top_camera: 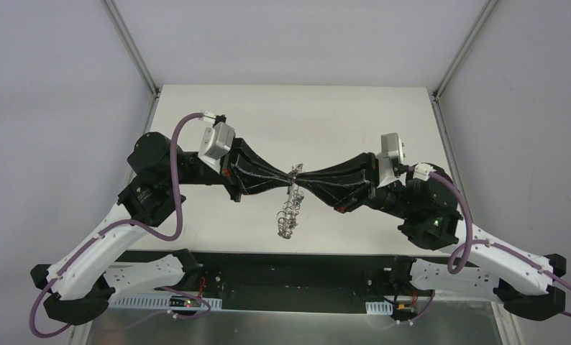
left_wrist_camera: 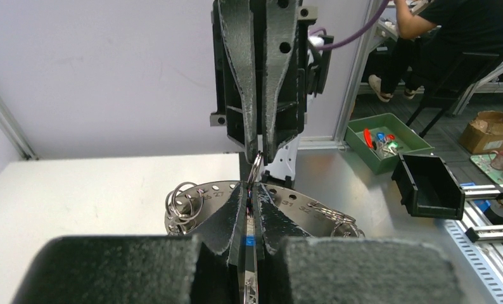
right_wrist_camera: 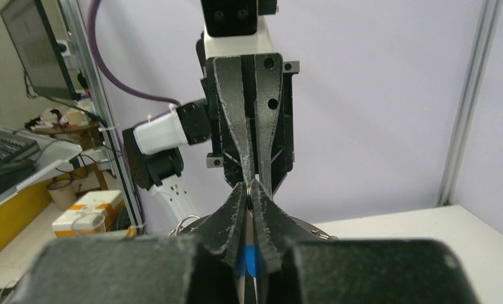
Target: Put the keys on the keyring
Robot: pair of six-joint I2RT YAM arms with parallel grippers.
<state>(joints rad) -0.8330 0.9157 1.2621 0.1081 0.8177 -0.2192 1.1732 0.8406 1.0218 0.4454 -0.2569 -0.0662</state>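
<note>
Left claw (top_camera: 290,175) and right claw (top_camera: 302,175) are both clamping shut on the dangling keyring (top_camera: 288,215); next probably calls for the right claw to let go.

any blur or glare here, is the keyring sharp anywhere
Top external: soft, even light, no hard shadows on the table, and the keyring's loops can be made out. Left wrist: near foreground is a blurred dark mass; the keyring's loops behind it are sharp. Right wrist: same foreground blur, keyring mostly hidden.
</note>
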